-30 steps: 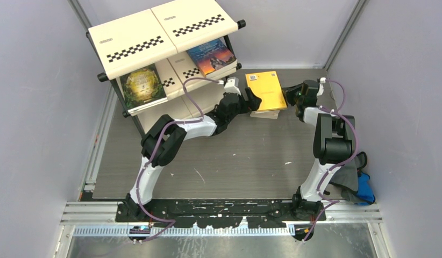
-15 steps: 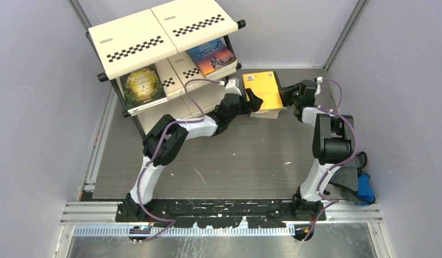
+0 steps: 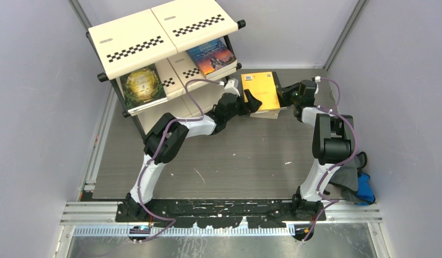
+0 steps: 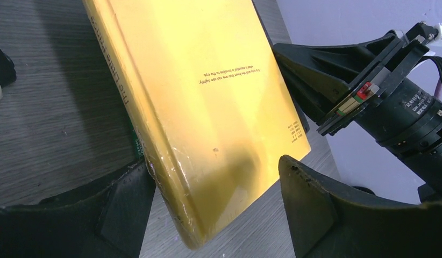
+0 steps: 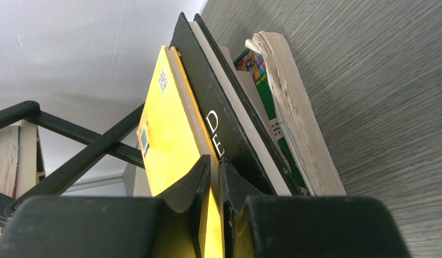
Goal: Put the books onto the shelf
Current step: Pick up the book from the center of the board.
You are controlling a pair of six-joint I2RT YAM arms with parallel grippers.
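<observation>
Inspector: Change since 1 second ago?

Assessor: The yellow-orange book [image 3: 260, 90] has travelled left, toward the shelf [image 3: 154, 40]. The right gripper [image 3: 282, 92] went with it. The left gripper [image 3: 252, 100] has drawn in around the book's near left corner.

Inspector: Right gripper, condition?

Assessor: Clamped on the book's right edge. The wrist view shows both fingers [image 5: 193, 183] pinched against the covers.

Inspector: Left gripper?

Assessor: Spread wide. 1 finger [image 4: 127, 199] sits by the spine; the other stands over the cover, near its lower edge. Contact at the spine cannot be determined.

Inspector: Book's position?

Assessor: Tilted, its lower corner off the table [image 3: 235, 156], just right of the shelf. It is above the remaining pile: a black book [image 5: 219, 129], a green book [image 5: 268, 107] and a worn-paged book [image 5: 294, 107].

Inspector: Shelf contents?

Assessor: 2 on the middle tier: the green-and-gold book [image 3: 141, 86] at left, the blue book [image 3: 211, 56] at right.
</observation>
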